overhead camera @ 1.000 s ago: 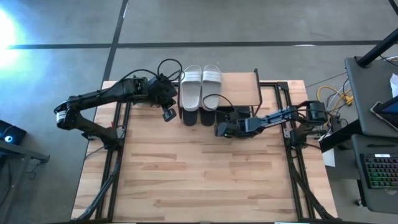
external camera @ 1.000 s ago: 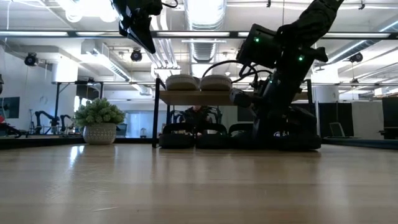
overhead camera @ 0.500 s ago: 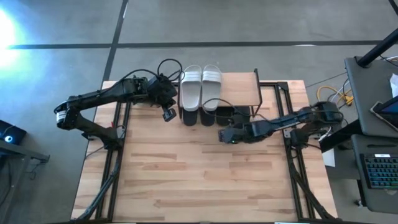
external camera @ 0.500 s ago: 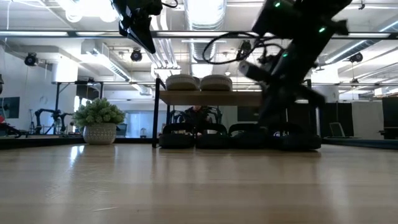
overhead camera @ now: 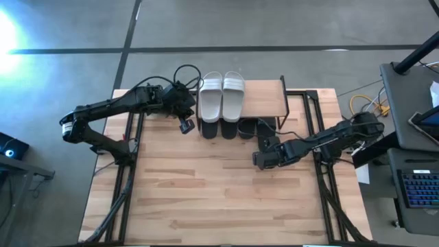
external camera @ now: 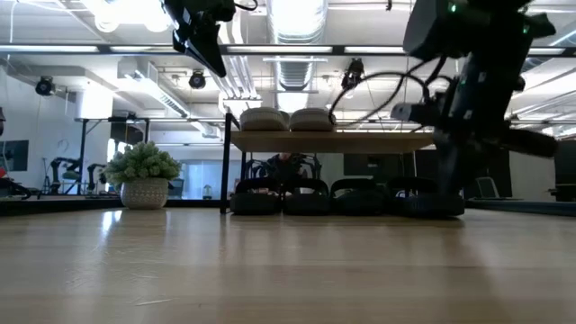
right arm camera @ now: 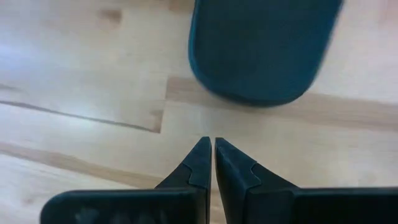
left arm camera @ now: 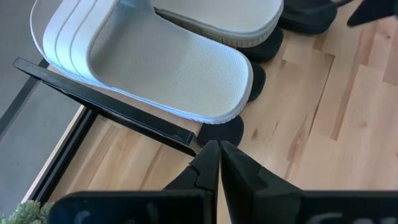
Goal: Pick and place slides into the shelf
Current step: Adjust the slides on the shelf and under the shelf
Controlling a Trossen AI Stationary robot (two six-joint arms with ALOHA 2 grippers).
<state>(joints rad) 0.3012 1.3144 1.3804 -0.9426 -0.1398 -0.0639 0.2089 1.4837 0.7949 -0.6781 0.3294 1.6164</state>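
The right gripper has its fingers pressed together on nothing, their tips just short of a black slide on the tabletop, which suggests it is set down. The left gripper, also pinched closed and empty, hangs just beside the two white slides on the shelf, with three black slides lined up beneath and the fourth sticking out in front, so the stocking looks unfinished.

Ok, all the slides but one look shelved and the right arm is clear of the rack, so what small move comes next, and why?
Probably push the black slide that sticks out back under the shelf with the right gripper. Two white slides lie on the shelf top, three black slides stand in a row beneath, the fourth juts out in front, and none shows loose on the table. Its fingers are shut on nothing, as are the left gripper's beside the shelf.
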